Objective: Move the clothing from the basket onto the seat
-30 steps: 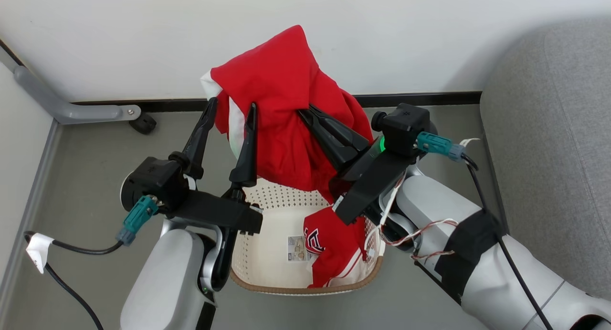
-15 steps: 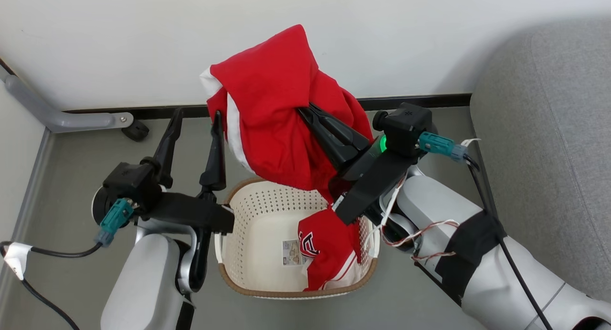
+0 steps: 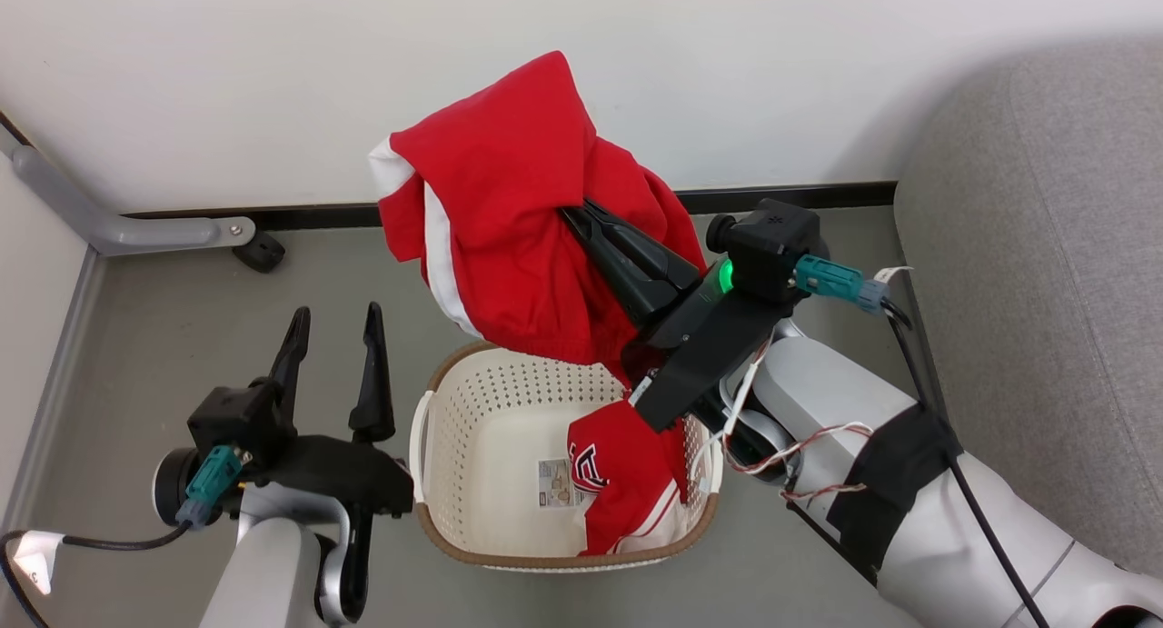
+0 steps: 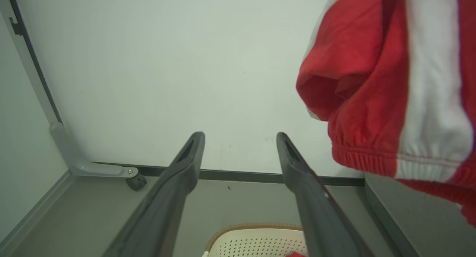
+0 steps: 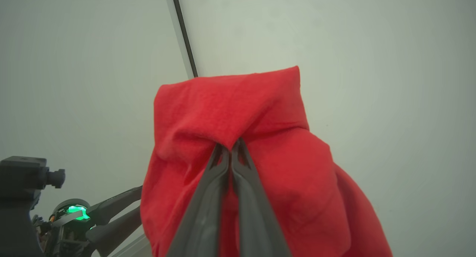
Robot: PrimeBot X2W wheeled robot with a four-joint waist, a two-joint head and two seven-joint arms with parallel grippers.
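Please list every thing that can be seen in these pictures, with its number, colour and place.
basket: one, cream with brown rim, on the floor, centre.
label sticker: one, pale, inside the basket.
lifted garment: one, red with white stripe, hanging above the basket from the right tool.
lettered garment: one, red and white, in the basket, right side.
seat: one, grey, far right.
bracket: one, grey, with a black wheel, far left by the wall.
left tool: one, dark, open, left of the basket, holding nothing.
right tool: one, dark, shut on the lifted garment.
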